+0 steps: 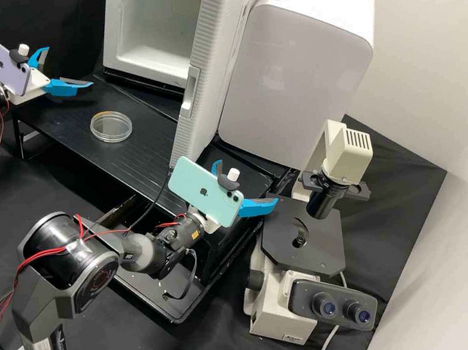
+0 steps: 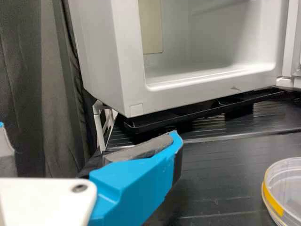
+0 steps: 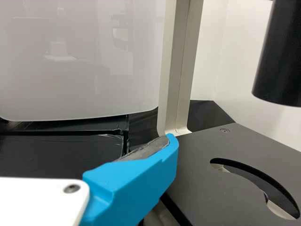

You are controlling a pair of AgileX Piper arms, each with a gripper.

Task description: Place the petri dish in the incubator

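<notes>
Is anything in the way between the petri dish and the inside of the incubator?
Nothing visible. The petri dish lies on the bare black bench in front of the incubator, whose door stands swung open to one side.

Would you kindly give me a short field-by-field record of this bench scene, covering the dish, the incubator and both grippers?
petri dish: lying flat on the black bench in front of the incubator, not held
incubator: door open, dish not inside
left gripper: open, above the bench beside the dish, apart from it
right gripper: open, by the microscope stage, holding nothing
task state: dish not yet placed in the incubator
</notes>
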